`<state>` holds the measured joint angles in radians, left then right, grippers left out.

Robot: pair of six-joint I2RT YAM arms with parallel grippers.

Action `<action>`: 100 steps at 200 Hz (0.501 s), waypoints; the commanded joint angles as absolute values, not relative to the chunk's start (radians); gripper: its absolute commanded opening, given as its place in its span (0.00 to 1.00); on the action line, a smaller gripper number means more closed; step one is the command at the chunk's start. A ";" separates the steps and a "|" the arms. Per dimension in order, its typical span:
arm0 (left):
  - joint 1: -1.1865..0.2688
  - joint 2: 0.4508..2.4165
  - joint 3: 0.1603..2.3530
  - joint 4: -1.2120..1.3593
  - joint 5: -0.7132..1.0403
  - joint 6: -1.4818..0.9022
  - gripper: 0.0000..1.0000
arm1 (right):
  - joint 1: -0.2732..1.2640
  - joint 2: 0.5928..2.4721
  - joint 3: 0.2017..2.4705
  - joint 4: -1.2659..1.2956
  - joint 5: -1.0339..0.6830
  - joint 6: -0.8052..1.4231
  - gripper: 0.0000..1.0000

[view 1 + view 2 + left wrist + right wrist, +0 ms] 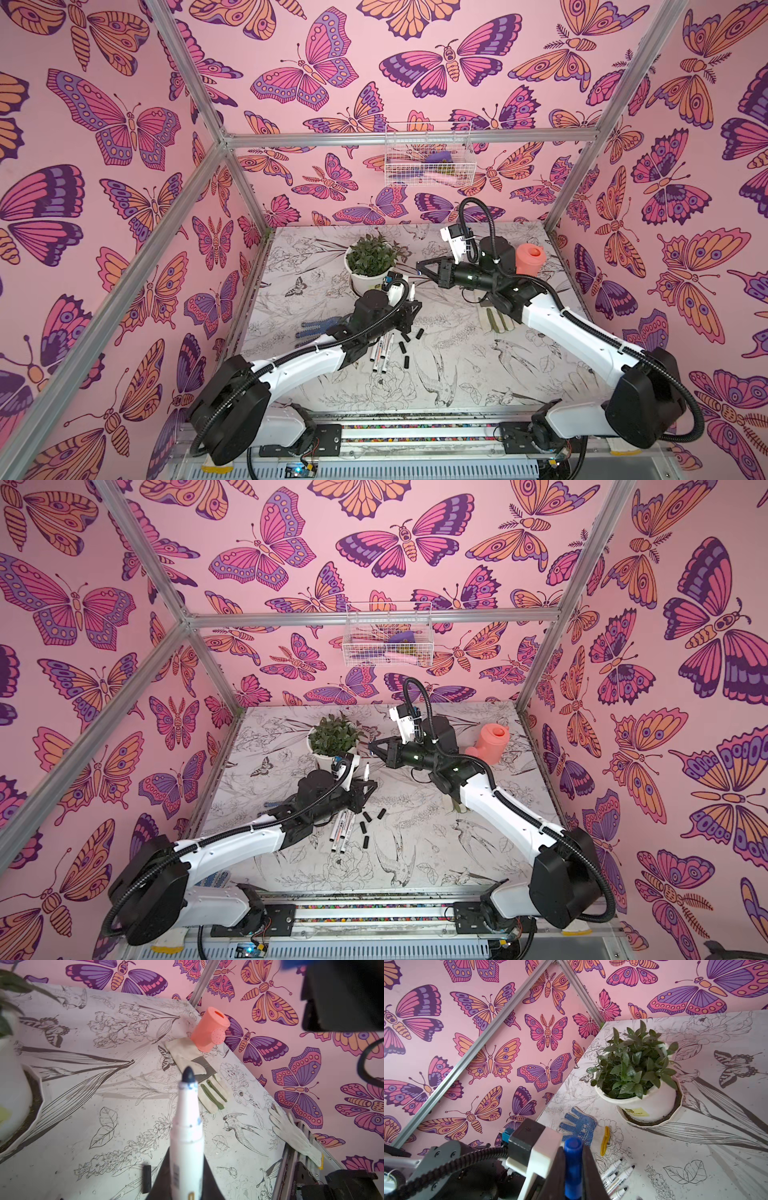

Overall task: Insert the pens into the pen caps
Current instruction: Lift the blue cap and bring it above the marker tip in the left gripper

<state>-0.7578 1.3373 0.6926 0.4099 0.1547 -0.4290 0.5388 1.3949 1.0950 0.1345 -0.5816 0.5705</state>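
Observation:
My left gripper (409,308) (185,1156) is shut on a white pen (186,1124), holding it upright over the middle of the table with its dark blue tip bare. In both top views this pen (412,292) (366,772) points up toward my right gripper (419,266) (372,746), which hovers just above and behind it. The right gripper (573,1152) is shut on a blue pen cap (573,1162). Several more pens (382,353) (616,1175) lie on the table beside scattered black pen caps (405,347) (146,1176).
A potted plant (370,259) stands just left of the grippers. A pink watering can (528,257) is at the back right. A blue-dotted glove (316,328) lies on the left and a beige glove (496,320) under the right arm. A wire basket (428,153) hangs on the back wall.

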 commanded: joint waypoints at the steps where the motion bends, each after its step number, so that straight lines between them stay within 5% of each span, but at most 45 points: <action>1: -0.772 1.335 0.699 0.501 0.157 -0.388 0.00 | 0.540 1.366 1.078 0.190 -0.591 0.601 0.01; 100: -0.790 1.324 0.692 0.508 0.146 -0.369 0.00 | 0.543 1.406 1.058 0.210 -0.521 0.609 0.00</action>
